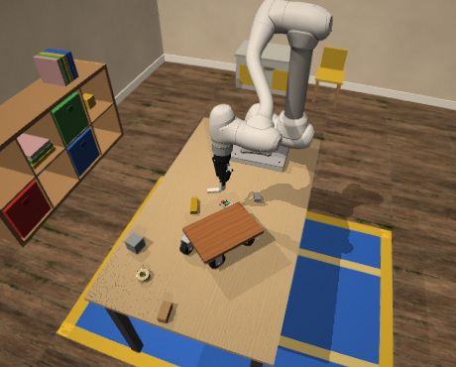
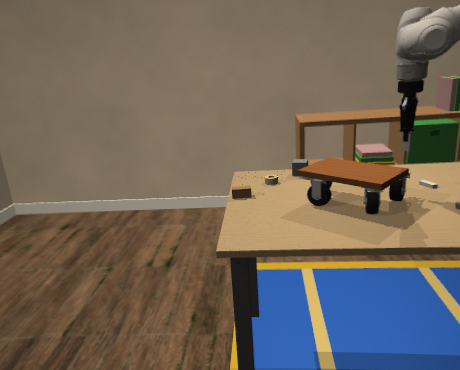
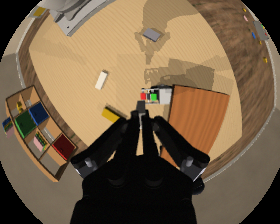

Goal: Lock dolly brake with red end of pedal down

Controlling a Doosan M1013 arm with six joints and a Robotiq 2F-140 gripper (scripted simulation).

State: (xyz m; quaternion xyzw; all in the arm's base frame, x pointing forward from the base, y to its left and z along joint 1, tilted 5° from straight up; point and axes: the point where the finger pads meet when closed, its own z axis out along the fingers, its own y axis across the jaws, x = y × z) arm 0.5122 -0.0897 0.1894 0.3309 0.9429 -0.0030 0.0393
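You are looking at a tan table (image 1: 262, 307) standing on a blue mat over wood flooring, a cubby shelf (image 1: 14, 106) off to one side. The arm is reaching down, its gripper (image 1: 222, 185) clenched on nothing, hanging above the brake pedal (image 1: 225, 203) at the dolly (image 1: 223, 229)'s corner. The dolly is sitting mid-table, well away from every edge.

Brake pedal (image 1: 225, 203) too small; arm cropped in exterior view.
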